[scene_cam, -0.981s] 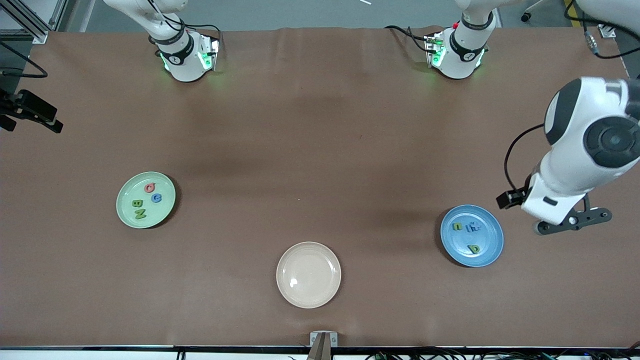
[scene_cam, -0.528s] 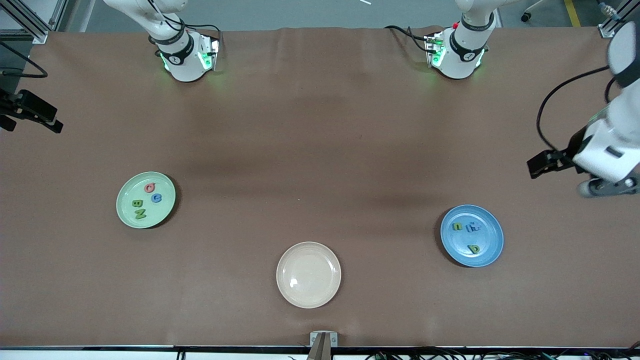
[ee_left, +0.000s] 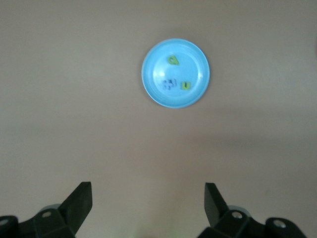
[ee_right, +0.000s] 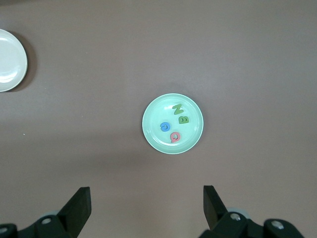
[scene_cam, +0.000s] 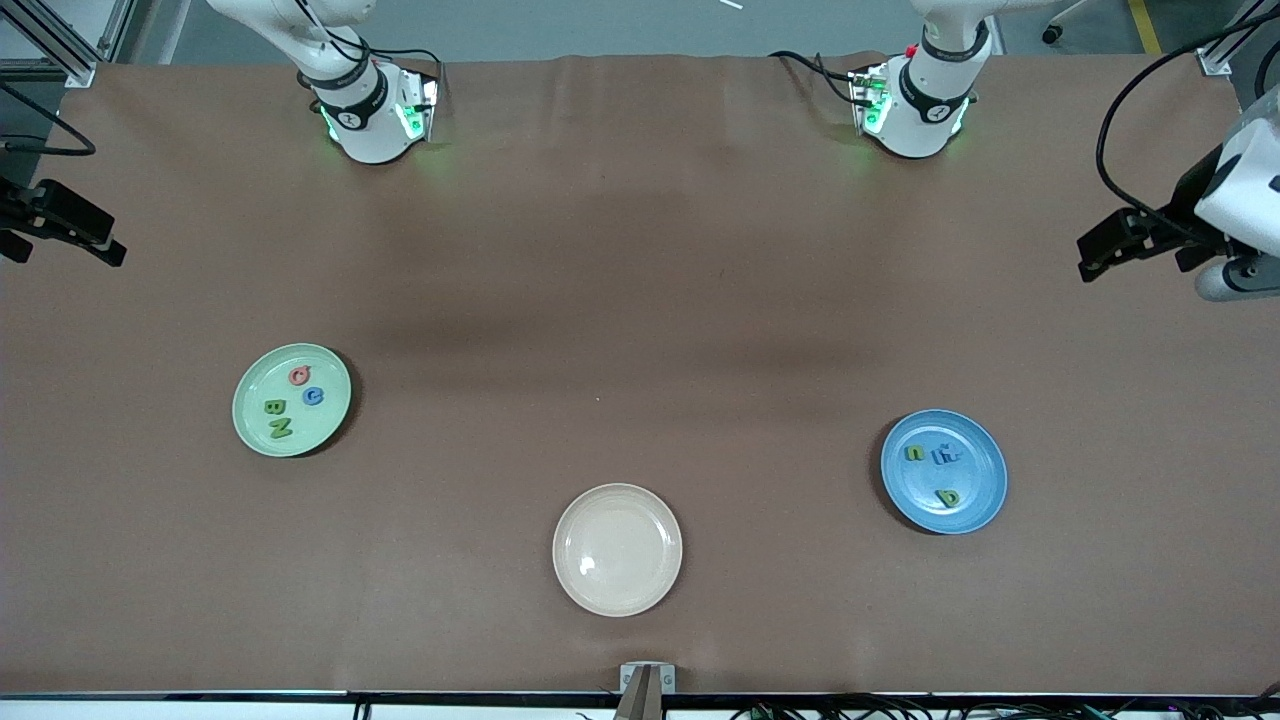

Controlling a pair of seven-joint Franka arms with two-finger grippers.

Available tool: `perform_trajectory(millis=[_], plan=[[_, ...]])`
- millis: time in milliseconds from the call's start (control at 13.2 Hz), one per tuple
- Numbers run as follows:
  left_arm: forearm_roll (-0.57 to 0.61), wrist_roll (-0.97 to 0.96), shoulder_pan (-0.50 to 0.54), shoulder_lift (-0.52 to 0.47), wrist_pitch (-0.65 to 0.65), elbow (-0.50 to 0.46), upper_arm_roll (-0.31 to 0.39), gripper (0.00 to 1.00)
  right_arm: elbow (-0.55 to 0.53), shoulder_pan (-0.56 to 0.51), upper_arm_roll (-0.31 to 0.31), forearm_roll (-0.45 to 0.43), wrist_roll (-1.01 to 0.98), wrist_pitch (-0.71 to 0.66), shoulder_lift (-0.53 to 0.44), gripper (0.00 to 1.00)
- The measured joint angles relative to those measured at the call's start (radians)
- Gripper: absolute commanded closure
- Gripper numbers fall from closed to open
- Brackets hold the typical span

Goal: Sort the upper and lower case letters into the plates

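Observation:
The mint green plate toward the right arm's end holds a pink Q, a blue G, a green B and a green N. The blue plate toward the left arm's end holds a green n, blue letters and a green b. My left gripper is open and empty, high over bare table, with the blue plate well off from it. My right gripper is open and empty, high up, with the green plate well off from it.
An empty cream-beige plate lies between the two plates, nearer the front camera; it also shows at the edge of the right wrist view. The left arm's hand hangs over the table at its own end.
The left arm has pulled up and away from beside the blue plate, toward the robots' side of the table's edge. The plates and letters have not moved.

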Motion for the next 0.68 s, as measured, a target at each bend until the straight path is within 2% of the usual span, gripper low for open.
perform_trajectory(millis=[151, 226, 453, 679], plan=[[-0.026, 0.06, -0.033, -0.019, -0.013, -0.025, 0.08, 0.0, 0.0, 0.0, 0.0, 0.0, 0.0, 0.0, 0.0, 0.0], [-0.031, 0.069, -0.041, -0.037, -0.015, -0.049, 0.097, 0.0, 0.0, 0.0, 0.0, 0.0, 0.0, 0.001, 0.0, 0.0], [-0.041, 0.067, -0.051, -0.108, -0.015, -0.128, 0.097, 0.0, 0.0, 0.0, 0.0, 0.0, 0.0, 0.006, 0.0, 0.0], [-0.057, 0.042, -0.057, -0.145, -0.014, -0.154, 0.089, 0.0, 0.0, 0.0, 0.0, 0.0, 0.0, 0.008, 0.0, 0.0]])
